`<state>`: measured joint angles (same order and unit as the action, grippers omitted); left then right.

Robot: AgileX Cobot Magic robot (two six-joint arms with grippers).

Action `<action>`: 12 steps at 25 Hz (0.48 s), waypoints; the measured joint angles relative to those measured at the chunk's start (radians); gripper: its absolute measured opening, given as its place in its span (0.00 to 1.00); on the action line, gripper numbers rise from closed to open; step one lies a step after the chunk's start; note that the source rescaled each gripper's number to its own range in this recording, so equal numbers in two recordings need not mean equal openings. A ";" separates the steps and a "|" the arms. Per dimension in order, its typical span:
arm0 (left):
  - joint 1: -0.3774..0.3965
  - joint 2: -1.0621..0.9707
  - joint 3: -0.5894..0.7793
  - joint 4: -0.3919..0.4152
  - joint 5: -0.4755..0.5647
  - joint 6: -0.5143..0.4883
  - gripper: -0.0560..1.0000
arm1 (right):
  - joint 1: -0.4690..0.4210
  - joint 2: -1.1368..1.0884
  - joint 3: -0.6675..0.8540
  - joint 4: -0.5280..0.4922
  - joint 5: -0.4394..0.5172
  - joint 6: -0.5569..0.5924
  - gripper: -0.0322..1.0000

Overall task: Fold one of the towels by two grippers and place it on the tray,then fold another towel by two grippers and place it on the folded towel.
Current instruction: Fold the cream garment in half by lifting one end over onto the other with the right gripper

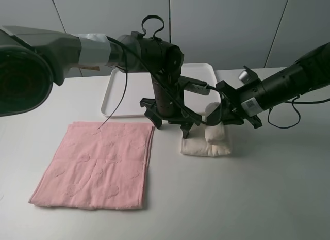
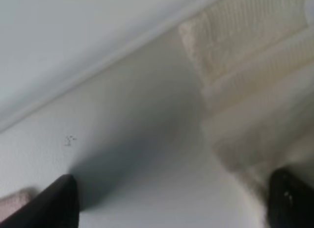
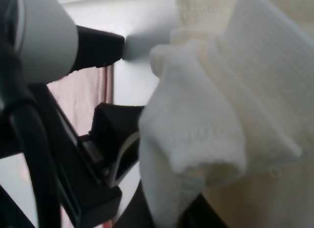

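While the right gripper (image 1: 220, 115) is pinched shut on the cream towel (image 1: 206, 144), the left gripper (image 1: 170, 125) is spread wide with nothing between its fingers.

- Cream towel: folded into a small bundle on the bench (image 1: 247, 188), just in front of the tray's right corner, not on the tray. One end is lifted off the bundle into the right gripper. Right wrist view shows a bunched fold of it (image 3: 196, 125) right up against the camera; the gripper's own fingers are mostly hidden behind the cloth.
- Left gripper: points down just beside the left edge of the cream towel. Left wrist view has both black fingertips (image 2: 56, 201) far apart at the frame corners, bare bench between them, cream towel (image 2: 245, 51) next to one finger. Can't tell if that finger touches the cloth.
- Pink towel (image 1: 98, 165): lies flat on the bench, front left, folded in half, apart from both grippers. A strip of it (image 3: 83, 95) shows behind the left arm in the right wrist view.
- Tray (image 1: 129, 90): white, at the back of the bench behind the left arm, nothing visible on the part that shows.
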<state>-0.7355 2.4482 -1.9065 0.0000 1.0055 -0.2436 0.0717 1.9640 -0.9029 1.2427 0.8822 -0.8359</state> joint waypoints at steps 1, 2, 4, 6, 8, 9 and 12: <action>0.000 0.000 0.000 0.000 0.000 0.002 0.98 | 0.000 0.005 0.018 0.039 -0.003 -0.036 0.07; 0.000 0.000 0.000 0.000 0.000 0.002 0.98 | 0.000 0.009 0.033 0.076 -0.003 -0.066 0.07; 0.000 0.000 0.000 0.000 0.000 0.002 0.98 | 0.000 0.018 0.057 0.137 -0.003 -0.127 0.07; 0.000 0.000 0.000 0.000 0.000 0.002 0.98 | 0.000 0.030 0.076 0.191 -0.004 -0.172 0.07; 0.000 0.000 0.000 0.000 0.000 0.004 0.98 | 0.002 0.034 0.093 0.245 -0.004 -0.215 0.07; 0.000 0.000 0.000 0.000 0.000 0.004 0.98 | 0.002 0.034 0.098 0.265 -0.004 -0.228 0.07; 0.000 0.000 0.000 0.000 0.000 0.004 0.98 | 0.004 0.034 0.104 0.288 -0.004 -0.247 0.07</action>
<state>-0.7355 2.4482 -1.9065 0.0000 1.0055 -0.2399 0.0753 1.9981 -0.7990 1.5302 0.8779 -1.0829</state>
